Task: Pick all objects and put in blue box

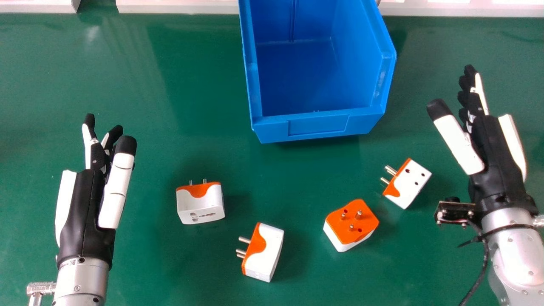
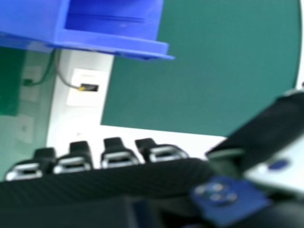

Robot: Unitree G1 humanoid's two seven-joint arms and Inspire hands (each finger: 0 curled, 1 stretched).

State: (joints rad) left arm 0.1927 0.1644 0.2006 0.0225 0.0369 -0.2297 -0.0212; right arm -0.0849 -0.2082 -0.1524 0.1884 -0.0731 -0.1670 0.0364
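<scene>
Four Items Lay Loose

Four plug adapters of white and orange plastic with metal pins were found on the green desk (image 1: 191, 106), all on the robot's side of the open-topped blue plastic box (image 1: 318, 123).

The leftmost adapter (image 1: 200, 204) had its pins directed away from the robot and a slotted white socket face towards it. The lower middle adapter (image 1: 263, 253) was the nearest to the robot; its pins pointed left. The orange-topped adapter (image 1: 352, 225) was to the right of that one, with its pin face up and its pins upright. The rightmost adapter (image 1: 407, 182) showed round holes in its white upper side, and its pins pointed left and slightly away from the robot. All four stood apart from one another and from the box.

The black and white left hand (image 1: 87, 212) was over the left part of the desk, left of the adapters. Its fingers were open and extended forward, holding nothing. The black and white right hand (image 1: 497, 161) was over the right part, to the right of the rightmost adapter and the box. Its fingers were likewise open and extended, also holding nothing.

The box was also noted in the right hand view. A black cable (image 1: 484, 263) ran along the silver right forearm (image 1: 514, 255).
</scene>
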